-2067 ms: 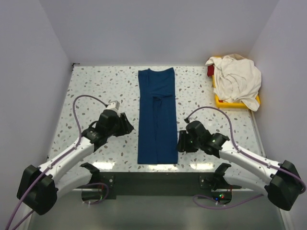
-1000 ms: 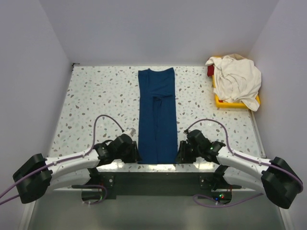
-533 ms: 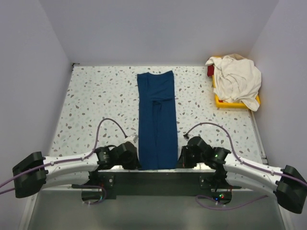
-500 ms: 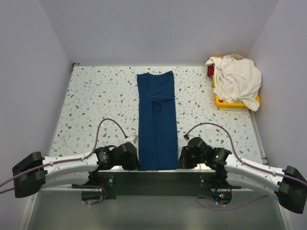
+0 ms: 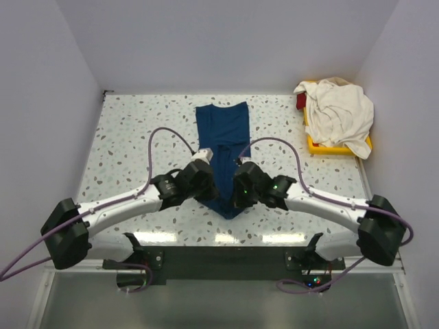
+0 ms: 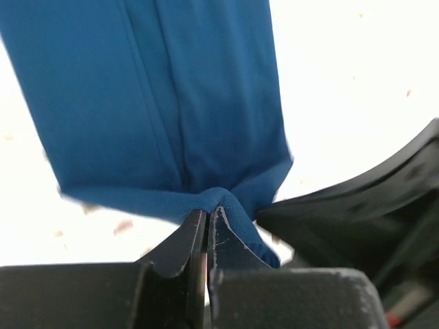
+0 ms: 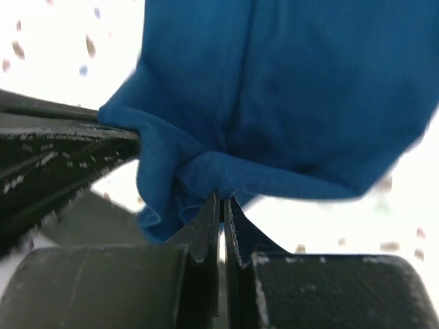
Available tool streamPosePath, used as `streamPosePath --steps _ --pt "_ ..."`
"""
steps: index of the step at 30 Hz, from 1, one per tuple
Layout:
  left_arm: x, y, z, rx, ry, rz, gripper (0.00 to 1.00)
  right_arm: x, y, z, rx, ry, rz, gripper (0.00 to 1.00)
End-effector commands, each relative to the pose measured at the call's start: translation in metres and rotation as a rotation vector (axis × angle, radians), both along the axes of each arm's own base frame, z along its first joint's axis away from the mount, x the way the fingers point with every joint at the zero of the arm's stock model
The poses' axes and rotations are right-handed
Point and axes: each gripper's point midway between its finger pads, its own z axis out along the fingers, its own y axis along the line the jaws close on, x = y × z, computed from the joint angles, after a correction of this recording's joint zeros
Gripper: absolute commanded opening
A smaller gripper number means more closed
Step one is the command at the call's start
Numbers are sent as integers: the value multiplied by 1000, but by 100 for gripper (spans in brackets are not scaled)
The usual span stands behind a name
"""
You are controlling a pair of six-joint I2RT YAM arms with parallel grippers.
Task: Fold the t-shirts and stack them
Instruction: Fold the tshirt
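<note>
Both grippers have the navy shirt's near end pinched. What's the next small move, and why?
The left gripper and right gripper are each shut on the near end of the navy t-shirt, lifted about midway along it, so the fold is not yet closed. Probably carry both together toward its far edge, then lower.

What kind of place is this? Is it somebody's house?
Probably a robot test booth, not a house: plain white walls box in a speckled table, and the left gripper and right gripper of two robot arms pinch a navy t-shirt.
</note>
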Motion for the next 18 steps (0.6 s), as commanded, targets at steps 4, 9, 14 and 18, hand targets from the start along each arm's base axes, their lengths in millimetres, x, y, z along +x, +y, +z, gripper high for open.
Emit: streamPosePath --steps 4,9,14,18 --pt "82 -1 30 17 -137 101 0 101 16 29 16 -145 -110 0" --pt "128 14 27 6 -145 200 0 151 4 30 -16 -161 -167 0" --pt "170 38 13 5 -137 297 0 188 4 20 -8 -131 -187 0" --pt "194 44 1 19 -120 306 0 216 -5 18 0 -136 -228 0"
